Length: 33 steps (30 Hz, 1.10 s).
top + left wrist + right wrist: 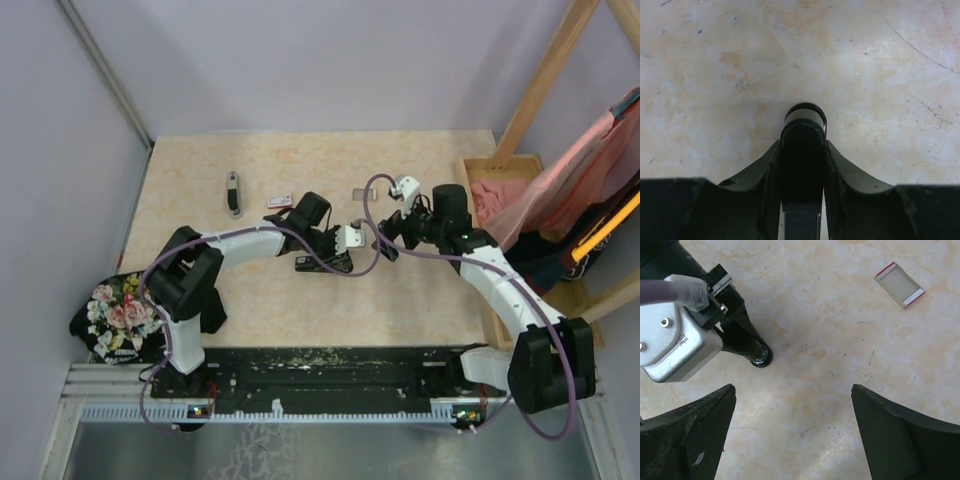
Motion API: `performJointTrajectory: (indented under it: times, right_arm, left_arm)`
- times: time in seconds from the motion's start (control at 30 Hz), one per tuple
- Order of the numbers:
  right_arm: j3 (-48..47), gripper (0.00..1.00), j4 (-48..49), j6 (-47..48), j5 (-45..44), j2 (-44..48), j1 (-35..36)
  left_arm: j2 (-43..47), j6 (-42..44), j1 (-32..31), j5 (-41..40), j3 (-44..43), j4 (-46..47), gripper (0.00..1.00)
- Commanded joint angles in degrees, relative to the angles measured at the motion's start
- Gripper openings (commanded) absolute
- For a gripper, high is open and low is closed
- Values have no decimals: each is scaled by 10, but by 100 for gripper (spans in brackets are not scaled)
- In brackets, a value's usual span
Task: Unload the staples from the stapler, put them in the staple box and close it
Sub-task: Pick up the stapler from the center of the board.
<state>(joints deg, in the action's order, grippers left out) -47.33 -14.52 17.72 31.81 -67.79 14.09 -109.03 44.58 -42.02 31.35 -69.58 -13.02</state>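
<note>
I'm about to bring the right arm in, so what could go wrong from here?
1. The open right gripper sits close to the left arm's silver wrist camera and purple cable. Moving in could snag them.
2. The left gripper is shut on the black stapler with only its rounded end past the fingers, so it may twist if pushed.

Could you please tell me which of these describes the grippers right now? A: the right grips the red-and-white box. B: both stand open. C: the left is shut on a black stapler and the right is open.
C: the left gripper is clamped on the black stapler, while the right gripper stands wide open, well apart from the small red-and-white box.
</note>
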Motion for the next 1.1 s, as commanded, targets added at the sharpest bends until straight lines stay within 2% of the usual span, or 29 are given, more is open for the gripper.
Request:
performJointTrajectory:
  times: [0.0, 0.17, 0.37, 0.6, 0.7, 0.8, 1.07]
  right_arm:
    - [-43, 98, 24, -56, 16, -15, -2]
    - [-66, 96, 34, -99, 6, -24, -2]
    - [-107, 89, 55, -171, 26, -64, -2]
    - [-138, 70, 97, -287, 96, -148, -2]
    - [-136, 63, 117, -323, 122, -178, -2]
    - [-122, 61, 145, -346, 138, -195, -2]
    - [-78, 50, 211, -391, 168, -225, -3]
  left_arm:
    - [45, -64, -2, -69, -10, 48, 0]
    - [93, -104, -2, -84, 5, 85, 0]
    - [124, -158, 3, -129, -3, 95, 0]
    - [173, -168, 11, -135, 29, 105, 0]
    - [191, -173, 19, -120, 55, 128, 0]
    - [199, -179, 25, -104, 79, 149, 0]
    - [198, -203, 27, -90, 76, 148, 0]
